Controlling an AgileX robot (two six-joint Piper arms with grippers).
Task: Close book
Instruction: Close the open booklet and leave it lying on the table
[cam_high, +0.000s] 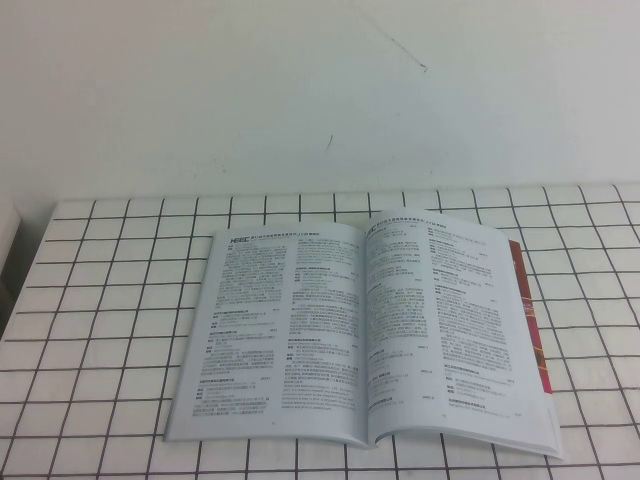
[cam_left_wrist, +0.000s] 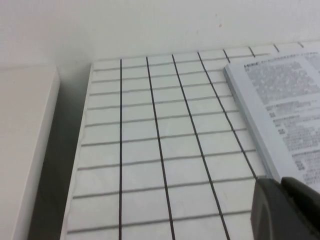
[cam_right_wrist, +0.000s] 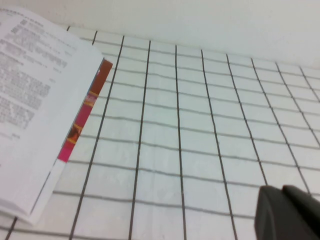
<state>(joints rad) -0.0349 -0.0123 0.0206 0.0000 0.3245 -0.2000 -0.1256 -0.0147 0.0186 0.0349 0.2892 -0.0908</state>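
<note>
My left end effector (cam_left_wrist: 287, 210) shows only as a dark corner in its wrist view. It hangs above the table (cam_left_wrist: 150, 165), just beside the left outer edge of the book (cam_left_wrist: 280, 95). I cannot tell whether it is released or clenched. My right end effector (cam_right_wrist: 287, 212) is likewise a dark corner over bare checked cloth, farther from the book's right edge, and I cannot tell its state either. I see nothing held in either one. Neither appears in the high view, so I judge both sit low on my own side.

The book lies open and flat in the middle of the table, toward the near edge. Its printed pages face up, its spine runs away from me, and a strip of red cover (cam_high: 530, 320) peeks out under the right-hand pages.

Closing has not begun; this is the approach. Next I need to get one end effector under an outer edge, probably the left since it is closer. It must catch the cover along with the loose pages, then swing that half over the spine onto the other.
</note>
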